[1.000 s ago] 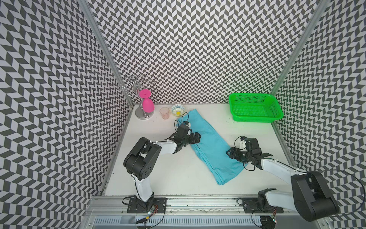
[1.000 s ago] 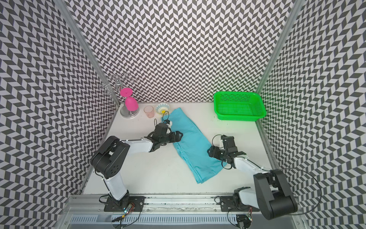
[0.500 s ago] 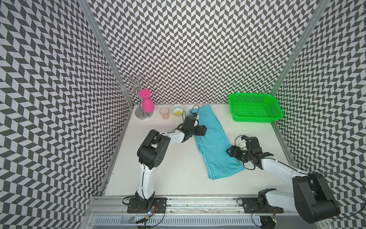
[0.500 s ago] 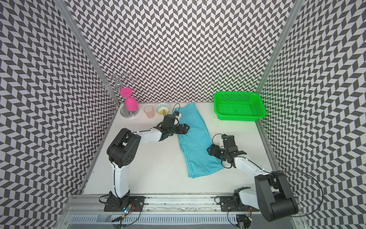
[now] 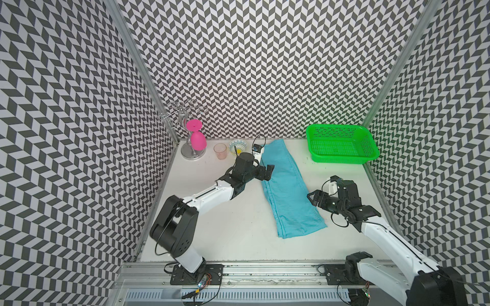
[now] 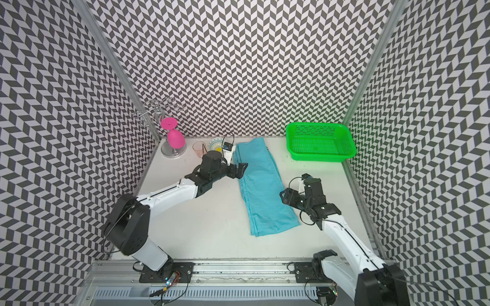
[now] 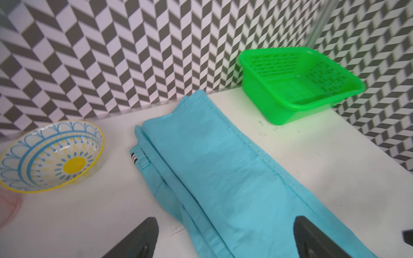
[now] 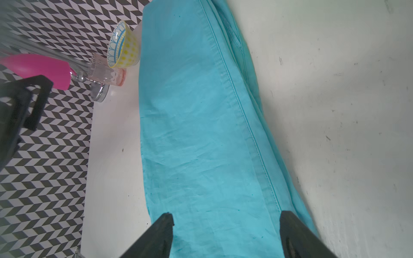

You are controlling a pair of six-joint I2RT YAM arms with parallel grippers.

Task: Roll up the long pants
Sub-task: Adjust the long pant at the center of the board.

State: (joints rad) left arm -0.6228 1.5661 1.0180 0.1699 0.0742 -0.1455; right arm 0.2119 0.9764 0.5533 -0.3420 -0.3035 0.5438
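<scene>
pants (image 5: 286, 190): flat folded strip mid-table, waistband far, hems near
left gripper (image 5: 267, 172): jaws apart over the far left edge
right gripper (image 5: 314, 199): jaws apart at the right edge, holding nothing
tip: imo pinch both corners of one end, then roll tight and even

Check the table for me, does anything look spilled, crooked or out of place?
Nothing is spilled or damaged. The long pants lie flat, folded lengthwise, but slanted across the table rather than square to it. The patterned bowl beside their far end stands upright.
</scene>
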